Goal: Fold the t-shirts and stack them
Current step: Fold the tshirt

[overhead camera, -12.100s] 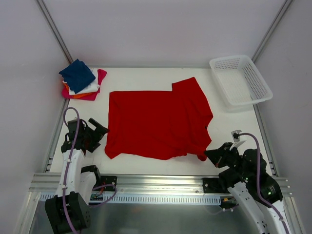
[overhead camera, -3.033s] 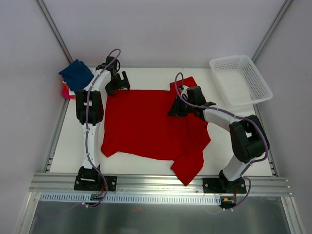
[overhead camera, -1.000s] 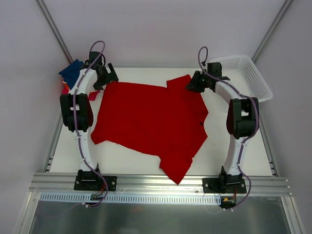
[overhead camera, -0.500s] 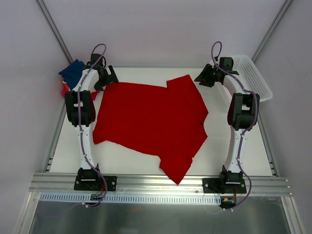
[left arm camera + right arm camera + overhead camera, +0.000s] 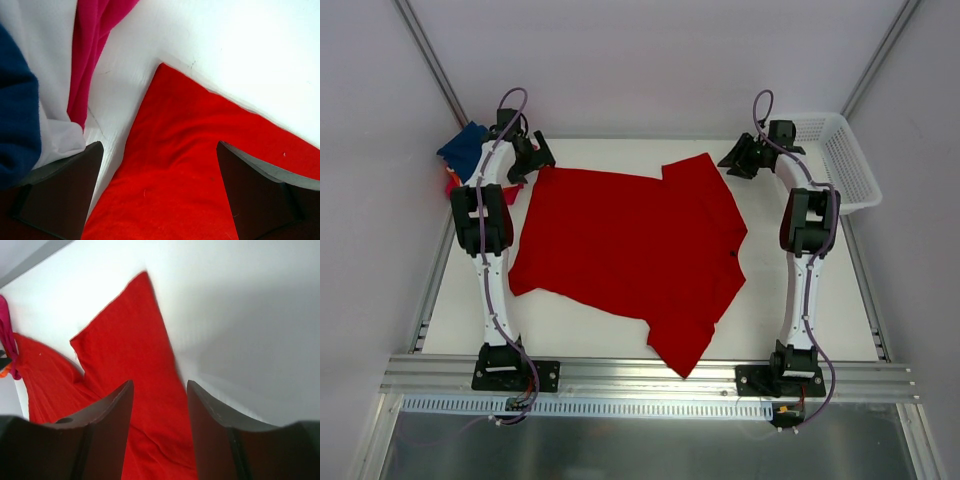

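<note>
The big red t-shirt (image 5: 630, 250) lies spread flat over the middle of the table, one sleeve pointing at the near edge. My left gripper (image 5: 528, 162) hovers open over its far left corner (image 5: 200, 170), the fingers (image 5: 60, 195) wide apart and holding nothing. Beside that corner sits the stack of folded t-shirts: navy (image 5: 17, 100) on top, white (image 5: 50, 65), then magenta (image 5: 95, 40). My right gripper (image 5: 732, 160) hangs just off the shirt's far right sleeve (image 5: 130, 340). It is open, and between its fingers (image 5: 107, 420) there is only the cloth below.
A white mesh basket (image 5: 848, 165) stands at the far right corner, close behind the right arm. The folded stack (image 5: 463, 152) is at the far left edge, partly hidden by the left arm. Bare white table (image 5: 790, 290) runs along the shirt's right side.
My right gripper has opened, let go of the shirt's far right sleeve and drawn back toward the basket. The left gripper moved a long way toward the far edge, still open. The shirt has stayed flat.
</note>
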`<state>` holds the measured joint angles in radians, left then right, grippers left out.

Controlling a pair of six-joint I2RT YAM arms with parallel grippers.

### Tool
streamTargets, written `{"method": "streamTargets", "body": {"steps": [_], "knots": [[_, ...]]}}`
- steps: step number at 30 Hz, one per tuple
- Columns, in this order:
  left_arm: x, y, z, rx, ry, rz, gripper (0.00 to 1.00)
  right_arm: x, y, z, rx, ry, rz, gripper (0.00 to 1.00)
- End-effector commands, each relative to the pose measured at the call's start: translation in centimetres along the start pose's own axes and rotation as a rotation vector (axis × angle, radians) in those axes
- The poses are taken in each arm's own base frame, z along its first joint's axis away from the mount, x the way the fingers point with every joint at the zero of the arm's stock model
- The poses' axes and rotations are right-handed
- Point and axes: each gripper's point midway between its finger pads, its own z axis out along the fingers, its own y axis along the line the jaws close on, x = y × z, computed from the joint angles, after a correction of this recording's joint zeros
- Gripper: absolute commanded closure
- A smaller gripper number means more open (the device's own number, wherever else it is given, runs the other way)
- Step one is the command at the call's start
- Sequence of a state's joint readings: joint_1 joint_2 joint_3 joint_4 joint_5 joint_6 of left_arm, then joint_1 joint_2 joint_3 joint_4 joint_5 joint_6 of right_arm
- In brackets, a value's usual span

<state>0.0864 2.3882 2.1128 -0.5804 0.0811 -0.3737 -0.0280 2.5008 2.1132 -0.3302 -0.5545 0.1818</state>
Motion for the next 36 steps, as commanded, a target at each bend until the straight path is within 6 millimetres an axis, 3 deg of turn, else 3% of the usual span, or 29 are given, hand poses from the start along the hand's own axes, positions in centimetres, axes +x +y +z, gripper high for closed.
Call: {"method": "streamTargets", "body": {"steps": [1, 11, 17, 22, 23, 27, 28, 29, 32, 33, 35, 36], "knots": [[-0.9, 0.7, 0.5, 0.016, -0.002, -0.011, 0.01, -0.7, 0.4, 0.2, -0.04, 0.012, 0.049, 0.49], [-0.9, 1.3, 1.3, 0.043, 0.015, -0.031, 0.01, -0.3, 2.5, 1.9, -0.212, 0.038, 0.145, 0.48], [-1.7, 1.5, 1.6, 0.051, 0.001, -0.041, 0.01, -0.4, 2.6, 1.9, -0.217, 0.033, 0.148, 0.47], [-0.9, 1.8, 1.4, 0.053, 0.026, -0.055, 0.01, -0.5, 3.1, 1.0, -0.214, 0.017, 0.133, 0.49], [-0.7, 1.9, 1.2, 0.049, 0.029, -0.056, 0.01, 0.3, 2.7, 0.9, -0.199, 0.027, 0.136, 0.5], [-0.3, 2.1, -1.7, 0.017, 0.014, -0.065, 0.01, 1.2, 3.3, -1.3, -0.127, -0.004, 0.068, 0.51], [1.3, 2.4, -1.7, -0.006, 0.043, -0.069, 0.01, 0.6, 4.6, -3.0, -0.122, -0.036, 0.033, 0.51], [0.8, 2.0, -3.4, -0.003, 0.014, -0.064, 0.01, 1.9, 3.9, -3.2, -0.092, -0.019, 0.035, 0.51], [2.0, 1.4, -6.3, -0.026, -0.022, -0.034, 0.01, 2.0, 5.2, -5.8, -0.056, -0.067, -0.025, 0.51], [3.4, 1.7, -6.4, -0.035, -0.004, -0.031, 0.01, 3.2, 4.1, -6.0, -0.023, -0.057, -0.023, 0.51], [3.3, 0.9, -9.3, -0.023, -0.048, -0.027, 0.01, 4.1, 6.3, -7.5, -0.027, -0.076, -0.069, 0.51], [5.0, 1.6, -9.4, -0.038, -0.02, -0.037, 0.01, 5.8, 5.5, -7.6, -0.009, -0.054, -0.07, 0.51]]}}
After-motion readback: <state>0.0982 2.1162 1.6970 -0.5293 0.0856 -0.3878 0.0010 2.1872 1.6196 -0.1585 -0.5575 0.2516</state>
